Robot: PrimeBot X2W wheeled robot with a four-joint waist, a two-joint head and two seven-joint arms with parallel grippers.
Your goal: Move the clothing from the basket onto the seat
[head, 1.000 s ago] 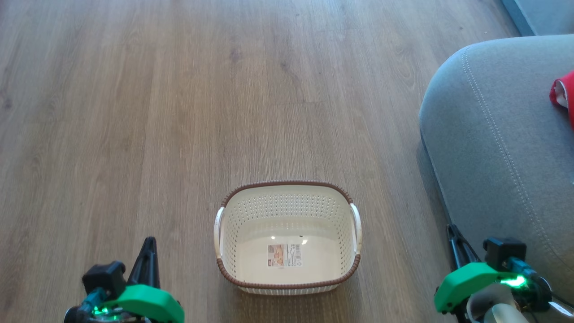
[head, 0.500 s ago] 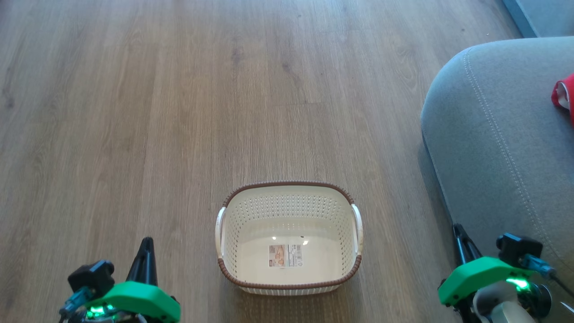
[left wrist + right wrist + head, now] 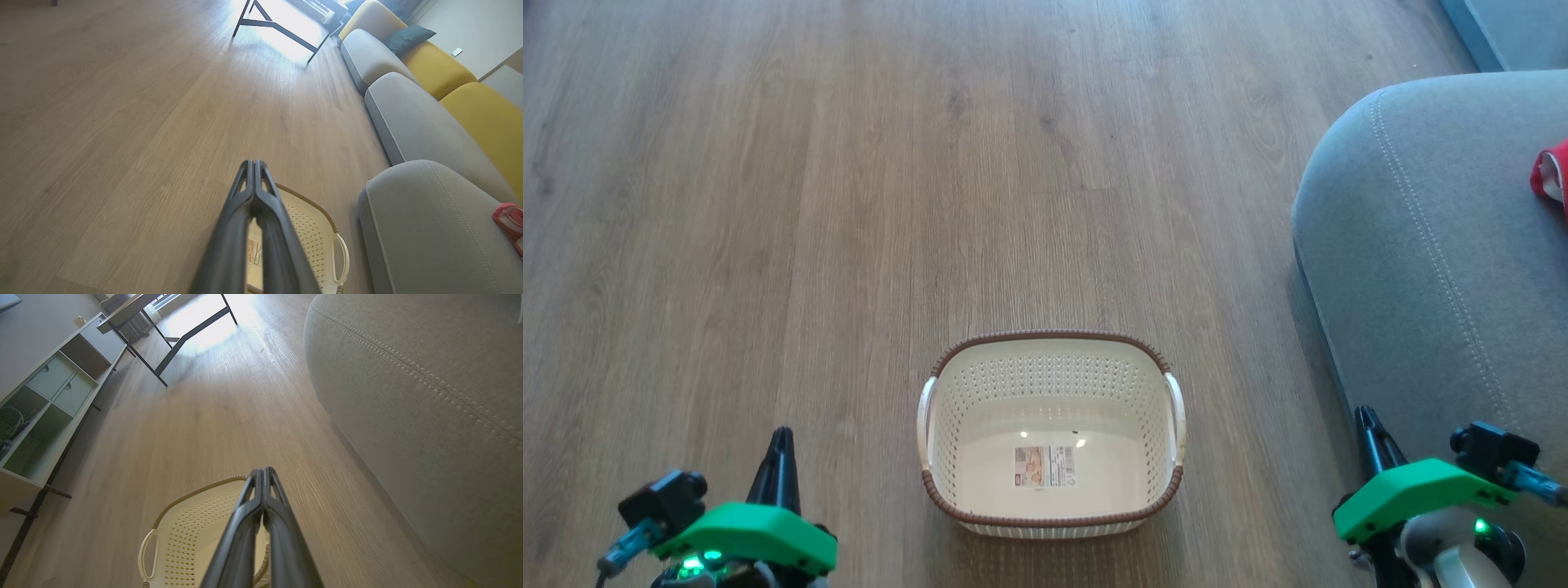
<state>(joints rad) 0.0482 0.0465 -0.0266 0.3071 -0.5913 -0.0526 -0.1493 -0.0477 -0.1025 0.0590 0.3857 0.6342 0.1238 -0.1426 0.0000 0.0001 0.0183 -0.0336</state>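
The basket (image 3: 1049, 359) stood on the floor (image 3: 849, 204) directly ahead, between the two tools, with nothing in it but the sticker (image 3: 1042, 466) on its bottom. The clothing (image 3: 1553, 171) lay on the seat (image 3: 1421, 269), red with a white patch, at the right border of the head view and cut off by it; how much of it lay there could not be told. In the left wrist view it sat well in from the cushion's rounded front edge, so a slide to the floor looked unlikely. The left tool (image 3: 781, 445) and right tool (image 3: 1368, 425) were each pinched together, fingers pressed along their length, holding nothing. Both hung low at either side of the basket, apart from it and above the floor. Judged from this lay, the transfer appeared still to be done, and the tools were closed up though the clothing was left to take. The right tool stood just beside the seat's front face, where room was tightest; any swing to the right would meet upholstery. To the left and ahead the floor lay open, the basket's rim and handles being the only obstacle near. A table frame (image 3: 278, 24) stood well apart at the far end.
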